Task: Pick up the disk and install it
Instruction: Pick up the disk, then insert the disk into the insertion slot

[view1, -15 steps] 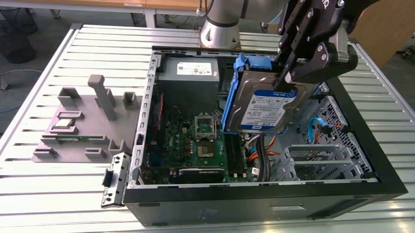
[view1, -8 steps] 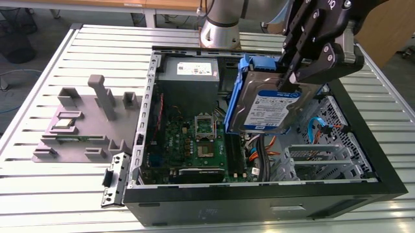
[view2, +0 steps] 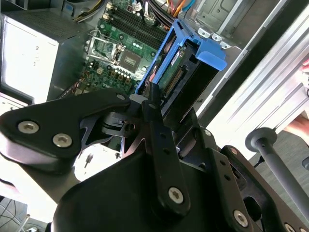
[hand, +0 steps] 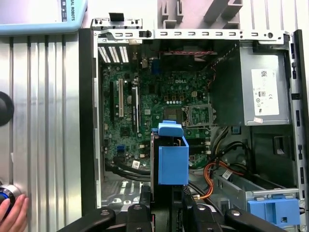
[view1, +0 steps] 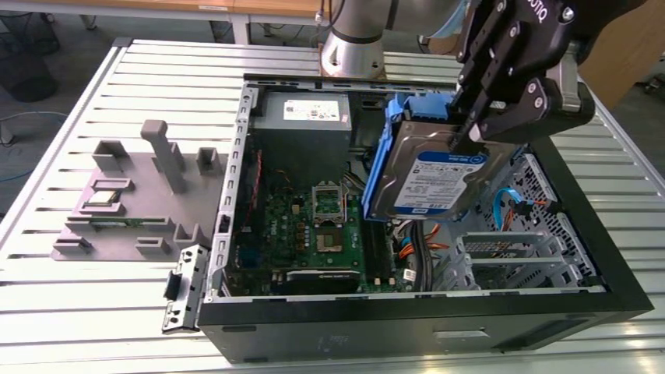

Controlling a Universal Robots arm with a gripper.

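The disk (view1: 431, 175), a silver hard drive with a blue-and-white label and blue side rails, hangs tilted on edge above the open computer case (view1: 416, 319). My gripper (view1: 473, 134) is shut on its upper end, one finger on each face. In the second wrist view the disk (view2: 186, 72) sticks out past the gripper (view2: 150, 99), over the motherboard. In the first wrist view I look down the edge of the disk (hand: 173, 157), held by the gripper (hand: 169, 195), with the case interior beneath it.
Inside the case lie the green motherboard (view1: 311, 226), a grey power-supply box (view1: 307, 117) and a metal drive cage (view1: 519, 249) with loose cables. A blue caddy (hand: 275, 212) sits in a bay. A grey fixture (view1: 135, 202) stands at the exterior view's left. A hand (hand: 12, 212) rests beside the case.
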